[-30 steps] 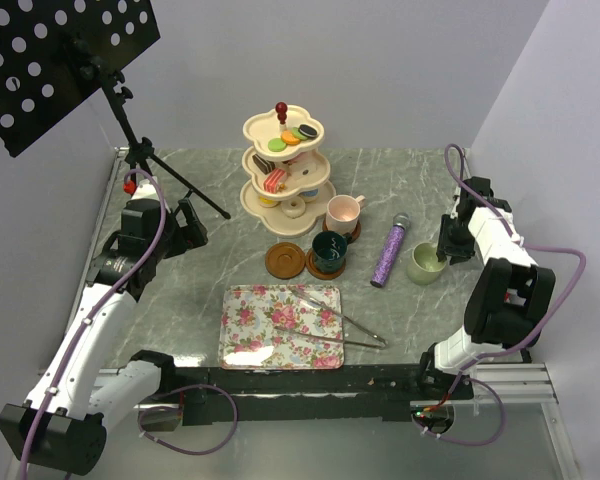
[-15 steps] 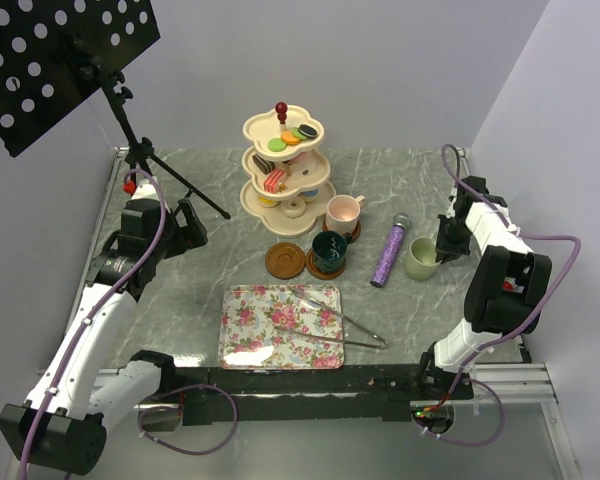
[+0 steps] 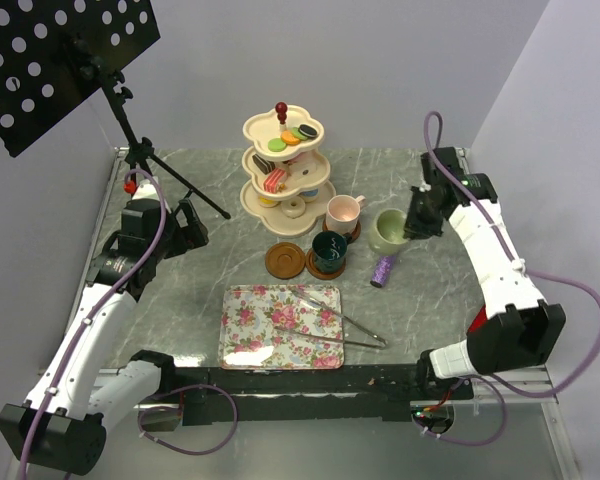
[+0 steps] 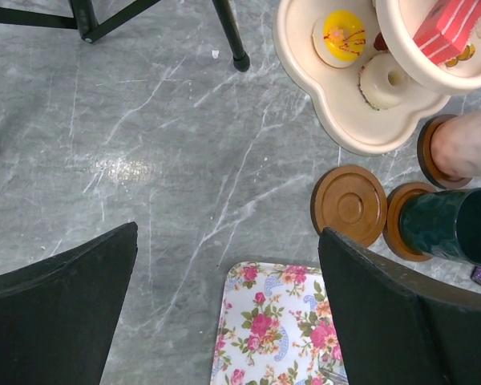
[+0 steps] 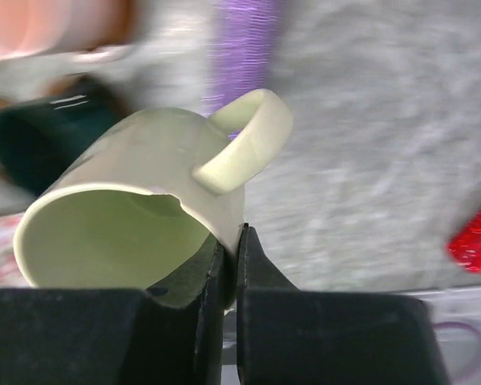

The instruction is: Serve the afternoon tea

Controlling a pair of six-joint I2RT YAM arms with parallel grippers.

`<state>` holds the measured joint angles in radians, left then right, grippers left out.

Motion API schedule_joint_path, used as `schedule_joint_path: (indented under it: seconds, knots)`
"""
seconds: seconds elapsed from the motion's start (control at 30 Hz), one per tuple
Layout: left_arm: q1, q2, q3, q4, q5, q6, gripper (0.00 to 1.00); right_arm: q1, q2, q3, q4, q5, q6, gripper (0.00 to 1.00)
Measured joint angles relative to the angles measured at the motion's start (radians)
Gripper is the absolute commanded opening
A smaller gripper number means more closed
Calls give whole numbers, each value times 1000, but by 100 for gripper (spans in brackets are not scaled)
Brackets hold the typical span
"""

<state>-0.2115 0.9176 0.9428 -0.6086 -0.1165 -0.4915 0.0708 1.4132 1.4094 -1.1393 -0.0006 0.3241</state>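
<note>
Pinching the wall of the pale green mug (image 5: 144,184), the right gripper (image 5: 231,241) holds it tilted over the purple microphone (image 3: 383,270) beside the pink mug (image 3: 342,212), while the left gripper (image 4: 228,241) hangs wide open left of a bare saucer (image 4: 349,204).

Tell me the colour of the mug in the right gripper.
Pale green mug, pinched at its rim by the right gripper; clearest in the right wrist view.
</note>
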Motion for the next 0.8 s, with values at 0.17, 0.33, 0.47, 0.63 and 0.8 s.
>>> schedule_joint_path:
  seconds: [0.17,0.33,0.47,0.63,0.8]
  knots:
    - [-8,0,1,-2,7,-1,100,218,-11,146,-48,-8,176,0]
    - [-13,10,52,-14,5,-5,100,454,164,409,-116,57,330,0]
    - [-13,10,113,-23,-15,-10,100,567,325,563,-123,71,410,0]
    - [-14,7,123,-31,-37,-11,100,640,500,666,-159,80,488,0]
    - [-14,3,123,-45,-42,-18,100,674,636,757,-191,103,543,0]
